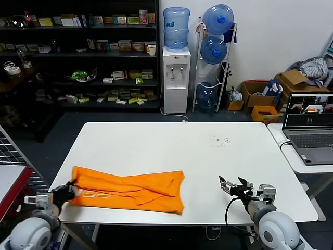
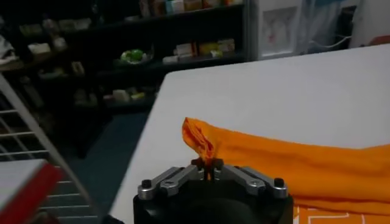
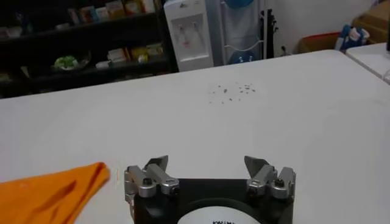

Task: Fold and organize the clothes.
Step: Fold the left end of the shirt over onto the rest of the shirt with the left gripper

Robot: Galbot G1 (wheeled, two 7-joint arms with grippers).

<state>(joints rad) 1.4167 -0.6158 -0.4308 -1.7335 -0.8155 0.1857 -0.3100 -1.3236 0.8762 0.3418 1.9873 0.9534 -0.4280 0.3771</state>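
The orange T-shirt [image 1: 130,188] lies folded into a long band along the front of the white table [image 1: 171,146], with white lettering [image 1: 99,196] showing near its left end. My left gripper [image 1: 70,188] is shut on the shirt's left end, where the fabric [image 2: 204,141] bunches up between the pads. In the left wrist view the shirt [image 2: 304,167] stretches away across the table. My right gripper [image 1: 232,186] hovers open over bare table, to the right of the shirt, holding nothing. The right wrist view shows its spread fingers [image 3: 156,165] and the shirt's right end [image 3: 49,193].
A laptop [image 1: 310,127] sits on a side table at the right. Small dark specks [image 1: 221,139] dot the table's far right part. Behind are dark shelves [image 1: 78,52], a water dispenser [image 1: 175,78] and cardboard boxes [image 1: 260,94]. A wire rack [image 1: 13,153] stands at the left.
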